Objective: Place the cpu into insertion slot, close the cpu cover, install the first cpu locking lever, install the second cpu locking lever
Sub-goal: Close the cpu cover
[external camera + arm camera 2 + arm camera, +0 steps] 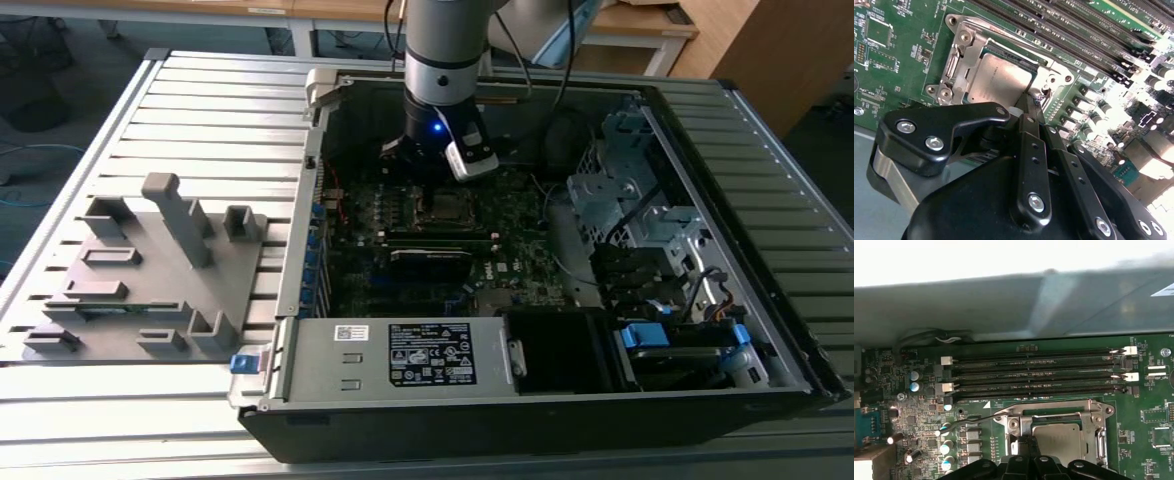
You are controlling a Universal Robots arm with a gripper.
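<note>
Currently: the tool (pixel 1033 102) is low inside the computer case (pixel 534 420), which stands on the slatted desk (pixel 214 110). Its fingers look drawn together to one narrow tip, and I see nothing pinched between them.

Position of the cpu (pixel 1004 80): it lies flat in the insertion slot (pixel 1013 52), directly ahead of the tool tip, which hovers at the chip's near edge. I cannot tell whether they touch.

The cpu cover (pixel 960 57) appears to lie down around the chip as a silvery frame. From these angles I cannot confirm that it is fully seated.

One locking lever (pixel 976 418), a thin bent wire, stands loose off to one side of the tool in the first wrist view, above the motherboard (pixel 899 55). It does not look latched. The memory slots (pixel 1034 375) run further out beyond the socket.

Handling notes (judgement):
- The chip is light, stiff and thin, with a slick metal top and a delicate contact face underneath. It is best taken by its edges only and never slid sideways in the socket.
- The cover is thin sheet metal on a hinge, so any push belongs on the frame, not on the chip.
- The lever is springy wire and likely to slip, so the hold belongs at its hooked end.
</note>
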